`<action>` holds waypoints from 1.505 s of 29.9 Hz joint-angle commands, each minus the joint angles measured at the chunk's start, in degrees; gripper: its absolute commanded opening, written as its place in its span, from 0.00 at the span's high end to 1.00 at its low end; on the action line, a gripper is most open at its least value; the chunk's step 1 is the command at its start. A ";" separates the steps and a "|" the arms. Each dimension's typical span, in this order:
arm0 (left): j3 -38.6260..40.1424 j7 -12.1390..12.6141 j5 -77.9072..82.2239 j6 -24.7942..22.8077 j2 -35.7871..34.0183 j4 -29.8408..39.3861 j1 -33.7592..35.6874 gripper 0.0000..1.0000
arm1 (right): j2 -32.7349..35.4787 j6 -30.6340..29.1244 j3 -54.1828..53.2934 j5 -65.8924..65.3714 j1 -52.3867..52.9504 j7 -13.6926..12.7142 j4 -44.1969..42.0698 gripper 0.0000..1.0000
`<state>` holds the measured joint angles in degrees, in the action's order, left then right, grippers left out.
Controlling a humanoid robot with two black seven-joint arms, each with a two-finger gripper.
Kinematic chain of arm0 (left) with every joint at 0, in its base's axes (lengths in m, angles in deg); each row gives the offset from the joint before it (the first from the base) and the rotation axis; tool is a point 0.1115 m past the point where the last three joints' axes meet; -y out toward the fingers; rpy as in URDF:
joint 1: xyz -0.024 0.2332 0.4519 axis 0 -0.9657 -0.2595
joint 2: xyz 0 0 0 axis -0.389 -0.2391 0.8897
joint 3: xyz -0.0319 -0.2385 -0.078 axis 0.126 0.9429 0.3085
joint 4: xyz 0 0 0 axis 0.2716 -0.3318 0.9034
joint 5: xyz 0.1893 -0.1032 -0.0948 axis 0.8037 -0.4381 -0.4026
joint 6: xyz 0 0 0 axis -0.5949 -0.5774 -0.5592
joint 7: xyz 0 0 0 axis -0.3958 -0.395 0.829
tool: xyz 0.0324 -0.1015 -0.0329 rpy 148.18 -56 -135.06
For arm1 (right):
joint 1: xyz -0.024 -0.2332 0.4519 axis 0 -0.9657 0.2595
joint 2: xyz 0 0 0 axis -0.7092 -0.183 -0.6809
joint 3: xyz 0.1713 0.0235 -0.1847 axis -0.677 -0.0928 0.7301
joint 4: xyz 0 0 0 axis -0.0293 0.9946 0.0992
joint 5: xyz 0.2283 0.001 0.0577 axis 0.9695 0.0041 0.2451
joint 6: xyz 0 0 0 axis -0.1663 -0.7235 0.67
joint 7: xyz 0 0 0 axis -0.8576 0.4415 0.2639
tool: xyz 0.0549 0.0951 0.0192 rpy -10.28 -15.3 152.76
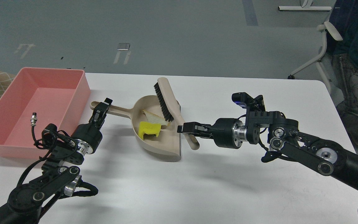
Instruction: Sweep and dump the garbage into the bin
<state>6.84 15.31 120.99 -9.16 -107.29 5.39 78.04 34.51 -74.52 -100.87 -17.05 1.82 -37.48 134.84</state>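
A white table is seen on grey floor. A beige dustpan lies on it, a black-bristled brush held over it by the right claw. A white chair stands far right.

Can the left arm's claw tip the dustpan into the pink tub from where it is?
Probably yes. The left claw already sits on the dustpan handle, and the pink tub stands right beside it with nothing in between. The brush above the pan, held by the right claw, would need moving first.
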 commanded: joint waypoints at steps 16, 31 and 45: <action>1.82 0.64 -14.18 -0.20 -4.02 0.85 7.69 1.00 | 20.01 -0.34 -6.14 0.19 -7.19 0.53 1.85 0.95; 11.75 2.93 -25.07 -9.34 -25.73 2.62 7.18 1.00 | 20.71 0.98 -6.23 0.19 -10.00 0.61 2.56 0.93; 13.07 -4.79 -34.50 -20.24 -43.31 -10.56 -1.70 1.00 | 19.92 0.98 -6.75 0.19 -11.32 0.70 3.26 0.92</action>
<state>20.74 12.89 84.64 -27.88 -148.63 -3.10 77.73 54.55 -73.54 -107.57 -16.86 -9.43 -36.76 138.11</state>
